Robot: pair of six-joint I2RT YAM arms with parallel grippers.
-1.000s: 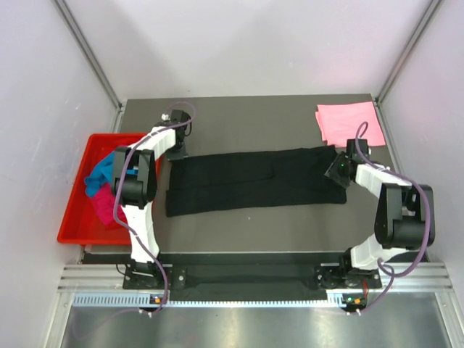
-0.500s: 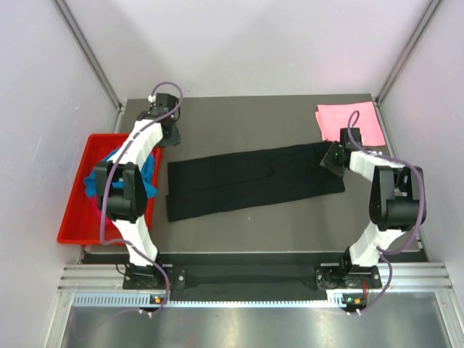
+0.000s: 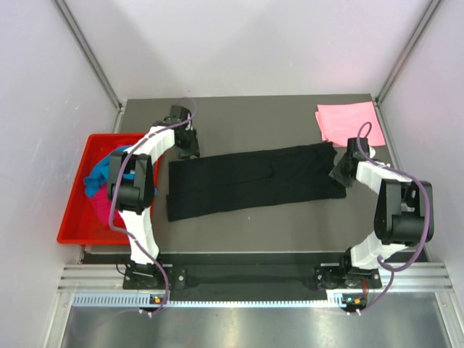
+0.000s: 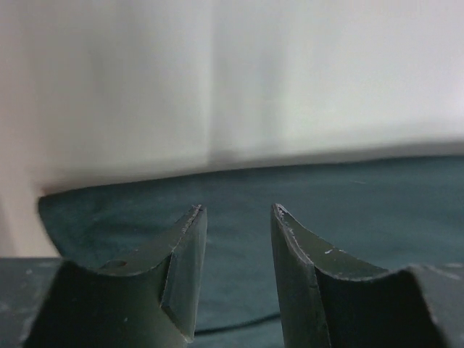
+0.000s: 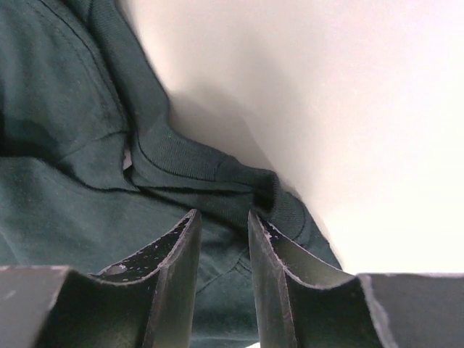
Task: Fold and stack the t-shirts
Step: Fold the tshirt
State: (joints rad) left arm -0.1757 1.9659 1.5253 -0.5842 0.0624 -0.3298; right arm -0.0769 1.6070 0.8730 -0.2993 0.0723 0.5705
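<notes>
A black t-shirt [image 3: 254, 177], folded into a long band, lies flat across the table. My left gripper [image 3: 190, 145] hovers at the band's far left corner. In the left wrist view it [image 4: 238, 210] is open, with dark cloth [image 4: 362, 196] below and nothing between the fingers. My right gripper [image 3: 339, 174] sits over the band's right end. In the right wrist view it [image 5: 221, 214] stands just above the ribbed collar [image 5: 188, 159], its jaws a narrow gap apart with cloth showing beneath. A folded light pink t-shirt [image 3: 348, 122] lies at the far right corner.
A red tray [image 3: 72, 210] stands off the table's left edge and holds a crumpled turquoise t-shirt [image 3: 98, 177] and a magenta one [image 3: 101, 206]. Pale walls close in the table on three sides. The arm bases stand at the near edge.
My left gripper opened and let go of the shirt's left end, swung to the far left, then came back beside the corner. The right gripper shifted slightly and its gap narrowed.
</notes>
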